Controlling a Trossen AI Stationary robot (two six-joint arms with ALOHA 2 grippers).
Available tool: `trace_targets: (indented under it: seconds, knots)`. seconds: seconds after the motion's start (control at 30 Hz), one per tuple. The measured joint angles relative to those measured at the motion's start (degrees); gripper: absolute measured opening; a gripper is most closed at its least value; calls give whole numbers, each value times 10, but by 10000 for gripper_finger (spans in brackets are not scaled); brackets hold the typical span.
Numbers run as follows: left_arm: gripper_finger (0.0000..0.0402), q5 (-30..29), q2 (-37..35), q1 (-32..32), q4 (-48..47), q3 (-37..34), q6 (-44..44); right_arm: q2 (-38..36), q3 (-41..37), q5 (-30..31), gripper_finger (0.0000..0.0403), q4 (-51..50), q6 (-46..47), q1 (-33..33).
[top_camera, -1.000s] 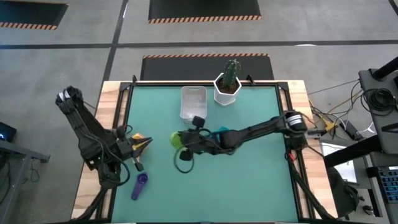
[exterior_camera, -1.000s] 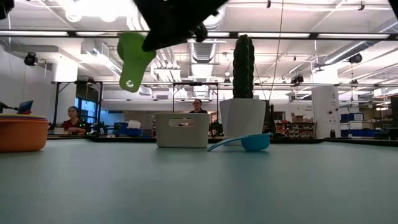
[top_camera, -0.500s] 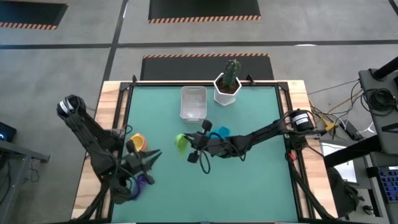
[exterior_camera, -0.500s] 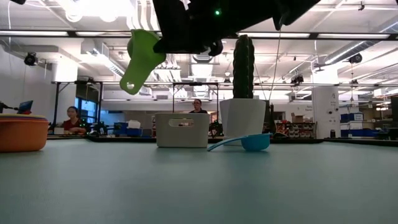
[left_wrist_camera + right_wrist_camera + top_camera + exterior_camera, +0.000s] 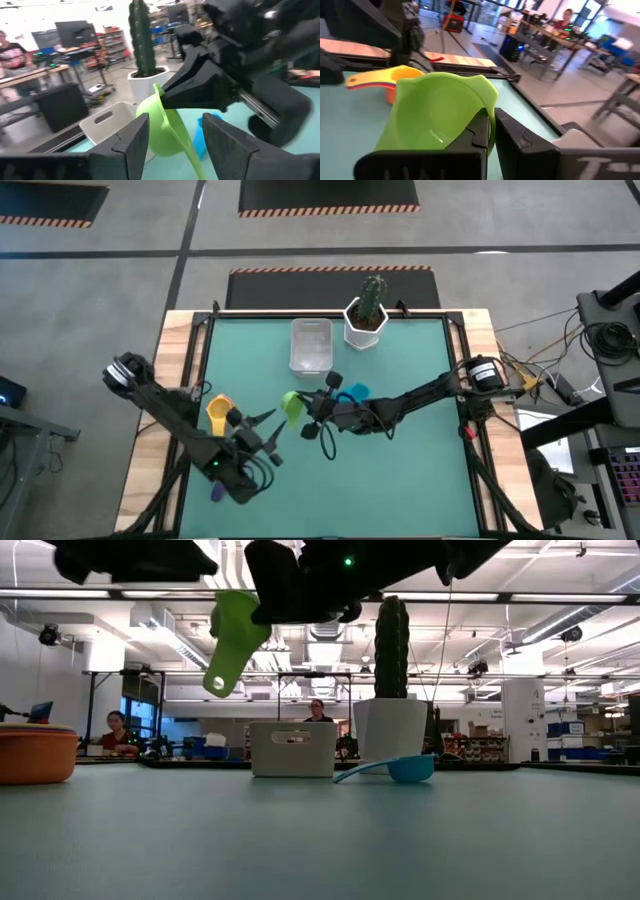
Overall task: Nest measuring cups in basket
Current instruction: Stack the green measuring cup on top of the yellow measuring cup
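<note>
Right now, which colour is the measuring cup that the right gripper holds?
Green. The right gripper pinches the green cup at its rim; the right wrist view shows it best.

Probably a robotics lab: workbenches [image 5: 120,752], storage shelves [image 5: 585,745], ceiling ducts [image 5: 330,620].

floor [image 5: 110,275]: grey concrete, hazard-striped mats | ceiling [image 5: 560,570]: strip lights, ducts | desks [image 5: 555,42], shelving behind

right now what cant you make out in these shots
- Purple cup: high view, mostly hidden under the left arm.
- Stacked cups by the table's left edge: yellow above orange shows; any others nested inside are hidden.
- Basket: its inside is hidden in the low view by its own wall.
- Blue cup: high view, partly covered by the right arm.
</note>
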Motion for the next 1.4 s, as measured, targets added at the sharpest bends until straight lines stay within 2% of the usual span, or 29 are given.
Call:
trace_targets:
  seconds: [0.17,0.5,0.67,1.0,1.2,1.4]
  knots:
    - [154,0,12,22,-1,8,2,0,0,34,9,-5,-10,0]
    - [125,8,32,80,4,8,-12,0,0,35,9,-4,-16,0]
    - [108,14,42,89,7,7,-13,0,0,39,9,-8,-20,0]
    - [7,13,42,98,13,7,-13,0,0,41,9,-8,-18,-1]
    - [2,14,42,101,22,7,-13,0,0,36,13,-8,-5,-1]
    - [1,25,42,102,22,7,-13,0,0,27,57,-3,12,0]
